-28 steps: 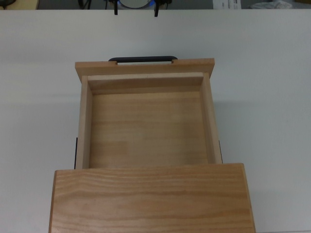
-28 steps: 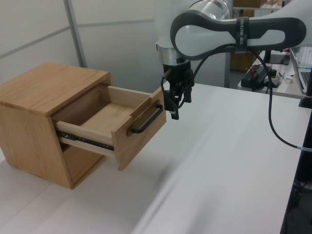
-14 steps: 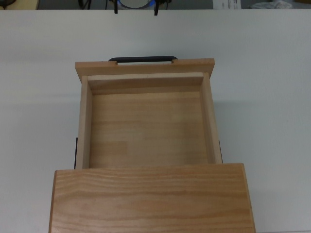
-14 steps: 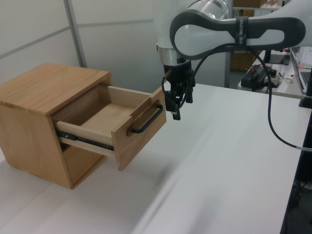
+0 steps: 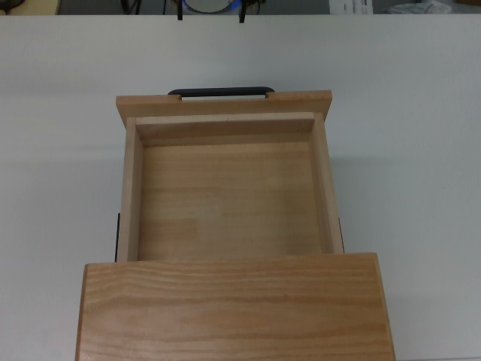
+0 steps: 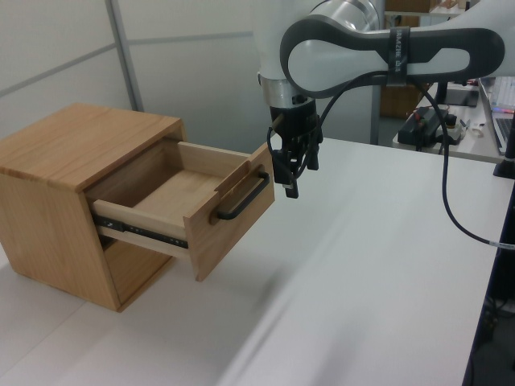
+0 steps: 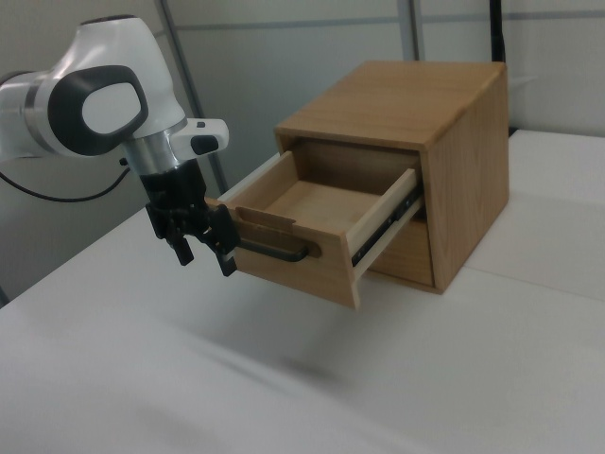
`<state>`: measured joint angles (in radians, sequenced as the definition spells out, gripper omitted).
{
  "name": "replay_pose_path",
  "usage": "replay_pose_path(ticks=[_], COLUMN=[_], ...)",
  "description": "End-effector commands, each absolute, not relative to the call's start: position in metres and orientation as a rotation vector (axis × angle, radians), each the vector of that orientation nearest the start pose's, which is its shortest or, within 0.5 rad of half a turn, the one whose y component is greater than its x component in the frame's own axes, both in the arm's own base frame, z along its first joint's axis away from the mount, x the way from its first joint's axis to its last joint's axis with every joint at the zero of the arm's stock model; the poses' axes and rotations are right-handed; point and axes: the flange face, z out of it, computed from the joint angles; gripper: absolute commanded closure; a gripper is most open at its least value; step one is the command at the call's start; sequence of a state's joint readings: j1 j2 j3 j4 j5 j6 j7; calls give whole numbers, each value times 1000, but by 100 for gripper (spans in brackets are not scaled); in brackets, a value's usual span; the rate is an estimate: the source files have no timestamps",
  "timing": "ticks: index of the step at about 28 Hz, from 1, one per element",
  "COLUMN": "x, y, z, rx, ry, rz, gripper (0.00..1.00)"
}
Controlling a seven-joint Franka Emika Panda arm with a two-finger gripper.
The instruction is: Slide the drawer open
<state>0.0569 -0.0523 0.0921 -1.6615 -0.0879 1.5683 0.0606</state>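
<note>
The drawer (image 6: 187,211) is found drawn well out of the cabinet (image 6: 60,197). The gripper (image 6: 291,175), parted and empty, is held at 3 o'clock of the handle (image 6: 241,199) in the left view, judged released after the pull.

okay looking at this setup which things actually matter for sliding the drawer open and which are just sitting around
Part of the job:
- the drawer, pulled well out of the cabinet
- its black handle
- the gripper, just beside the handle and off it

Just lying about:
- the equipment on the far desk
- the black cable hanging from the arm
</note>
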Motion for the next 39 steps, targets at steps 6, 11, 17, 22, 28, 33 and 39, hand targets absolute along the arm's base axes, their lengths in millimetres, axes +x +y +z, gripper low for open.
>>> replay_pose_path(ticks=[6,11,17,22,28,33,39], x=[530,530,530,530,530,530,530], y=[74,74,75,75,75,76,76], z=[615,615,614,615,617,622,622], rx=[-3214,-3214,-3214,-3214,-3212,-3212,-3212], ry=[-179,-179,-184,-184,-183,-183,-183], rz=[87,87,90,88,80,63,63], gripper=[0,0,0,0,0,0,0])
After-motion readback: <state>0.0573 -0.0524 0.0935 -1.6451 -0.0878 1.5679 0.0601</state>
